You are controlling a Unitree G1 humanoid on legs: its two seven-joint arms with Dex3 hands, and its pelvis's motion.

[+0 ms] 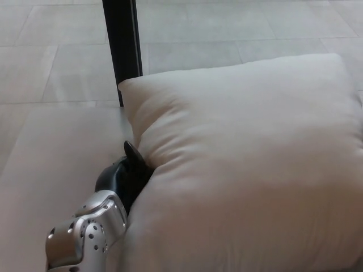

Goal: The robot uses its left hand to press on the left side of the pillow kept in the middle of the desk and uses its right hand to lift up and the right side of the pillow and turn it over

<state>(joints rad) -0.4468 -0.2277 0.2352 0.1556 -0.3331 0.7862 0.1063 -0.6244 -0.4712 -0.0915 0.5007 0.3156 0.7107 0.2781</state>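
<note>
A large white pillow (244, 164) fills the right and middle of the head view, lying on the pale desk (57, 153). My left hand (126, 175) is pushed into the pillow's left edge, making a dent there. Most of the black hand is buried under the fabric, with one finger tip sticking up, so its fingers cannot be read. The silver wrist (85, 232) comes in from the bottom left. My right hand does not show.
A black post (122, 48) stands upright behind the pillow's far left corner. Beyond the desk's far edge lies a tiled floor (227, 28).
</note>
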